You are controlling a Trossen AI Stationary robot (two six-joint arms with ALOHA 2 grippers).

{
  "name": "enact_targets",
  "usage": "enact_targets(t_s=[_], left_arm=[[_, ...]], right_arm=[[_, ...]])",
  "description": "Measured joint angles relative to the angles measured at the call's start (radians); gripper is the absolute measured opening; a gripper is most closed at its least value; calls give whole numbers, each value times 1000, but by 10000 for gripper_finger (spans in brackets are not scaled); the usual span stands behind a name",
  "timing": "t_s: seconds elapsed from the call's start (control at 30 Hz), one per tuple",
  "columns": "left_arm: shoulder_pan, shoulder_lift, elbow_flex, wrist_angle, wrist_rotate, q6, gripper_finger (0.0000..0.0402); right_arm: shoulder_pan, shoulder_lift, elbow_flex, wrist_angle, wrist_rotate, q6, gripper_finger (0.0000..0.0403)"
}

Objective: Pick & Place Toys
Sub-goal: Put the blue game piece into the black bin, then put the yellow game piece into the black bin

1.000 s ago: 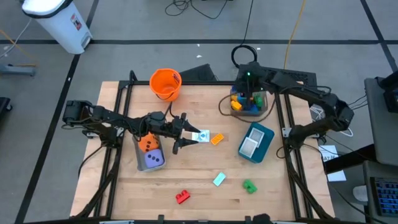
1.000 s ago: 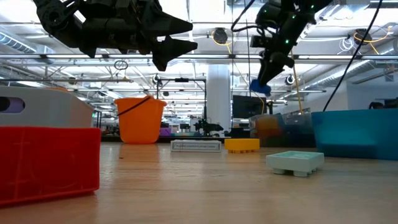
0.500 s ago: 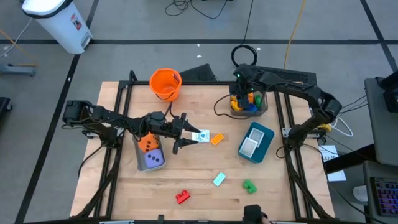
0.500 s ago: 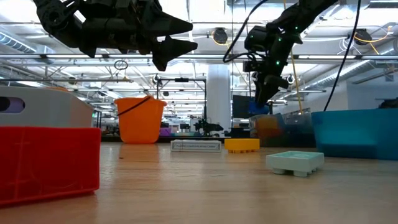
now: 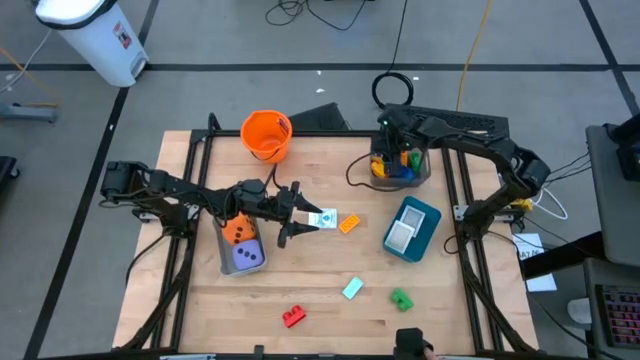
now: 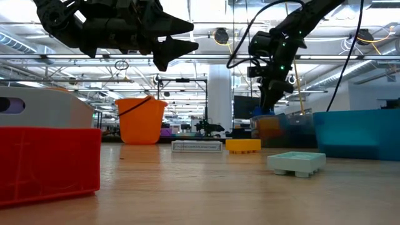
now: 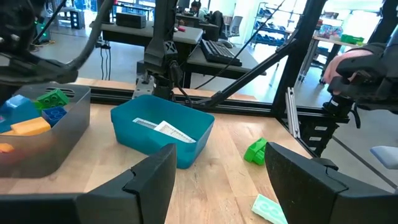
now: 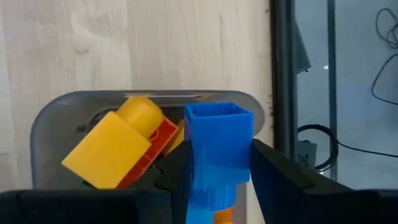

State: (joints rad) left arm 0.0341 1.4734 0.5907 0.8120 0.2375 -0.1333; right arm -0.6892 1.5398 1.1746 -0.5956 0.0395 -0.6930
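Observation:
My right gripper (image 8: 219, 180) is shut on a blue block (image 8: 219, 140) over the grey bin (image 5: 423, 172) at the table's far right. That bin holds yellow (image 8: 115, 152), red and blue blocks. My left gripper (image 5: 292, 213) hangs open and level above the table's middle left, with nothing between its fingers, beside a white card (image 5: 322, 218) and an orange block (image 5: 348, 224). A mint block (image 5: 352, 289), a green block (image 5: 401, 298) and a red block (image 5: 293, 317) lie flat on the near part of the table. My right gripper pinches the blue block by two opposite sides (image 8: 198, 163) between its two fingers. The fingers slant down from above. The block sticks out past the fingertips with its square hollow end (image 8: 219, 118) foremost, over the bin's blocks; whether it touches them I cannot tell.
A teal bin (image 5: 425, 215) with a white card stands right of centre. An orange bucket (image 5: 266, 134) stands at the far edge. A grey bin (image 5: 224, 262) with an orange and a purple die sits under my left arm. Black frame rails run along both table sides.
My right gripper has come down toward the grey bin with the blue block still in its fingers, tipping a little steeper, and has slowed over the last half second. My left gripper has kept still.

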Motion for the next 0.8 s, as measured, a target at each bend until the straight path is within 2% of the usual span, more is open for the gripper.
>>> enact_targets(t_s=[0.4,0.8], left_arm=[[0,0,0,0,0,1,253],[0,0,0,0,0,3,253]], right_arm=[[-5,0,-22,56,-15,0,135],[-5,0,-22,65,-15,1,202]])
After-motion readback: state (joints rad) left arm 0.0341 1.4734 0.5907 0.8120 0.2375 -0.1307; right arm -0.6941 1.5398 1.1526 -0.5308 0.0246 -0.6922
